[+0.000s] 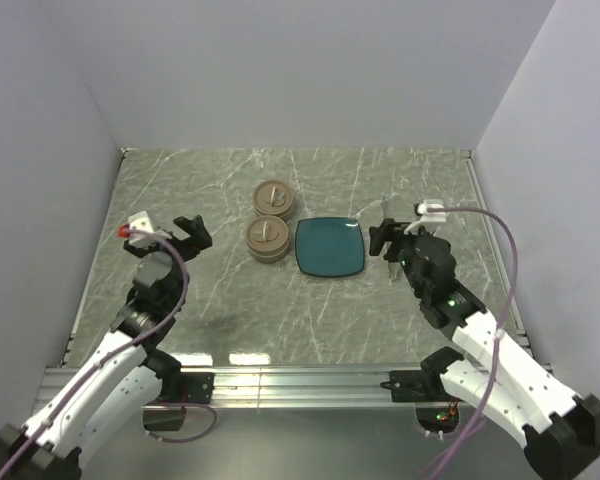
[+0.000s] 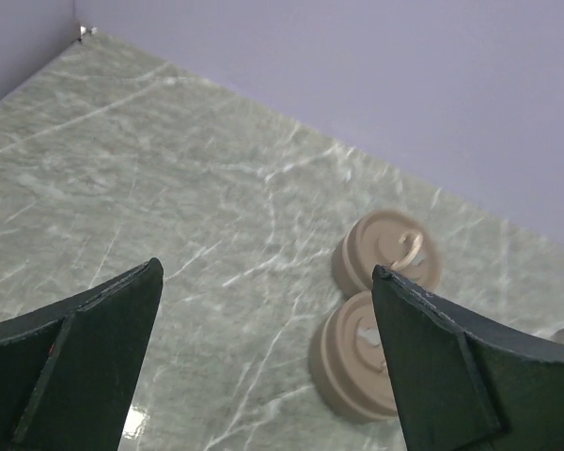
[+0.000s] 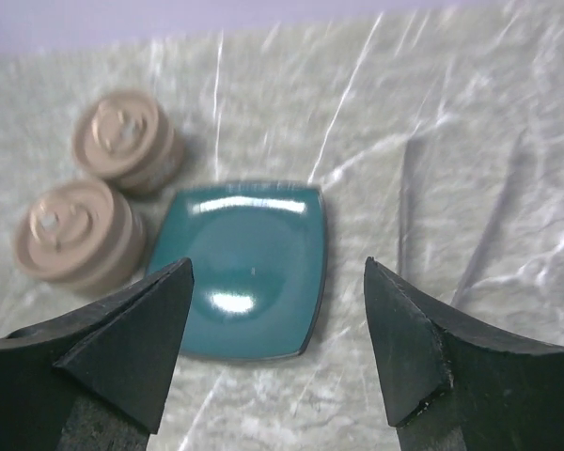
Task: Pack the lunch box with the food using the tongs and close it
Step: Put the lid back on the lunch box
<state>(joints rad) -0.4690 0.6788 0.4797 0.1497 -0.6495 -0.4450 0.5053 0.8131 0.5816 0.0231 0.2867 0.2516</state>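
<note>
The lunch box shows as two tan round tubs, one farther (image 1: 273, 198) and one nearer (image 1: 267, 240), both with lids on. The square teal plate (image 1: 330, 246) to their right is bare, and no food is in view. The tongs (image 3: 403, 207) lie on the marble right of the plate as two slim, blurred grey arms. My right gripper (image 3: 276, 263) hovers open to the right of the plate, with the tongs beyond its right finger. My left gripper (image 2: 266, 269) is open and empty, left of the tubs (image 2: 357, 362) and raised off the table.
Grey walls close in the marble table (image 1: 220, 300) on the left, back and right. A metal rail (image 1: 300, 380) runs along the near edge between the arm bases.
</note>
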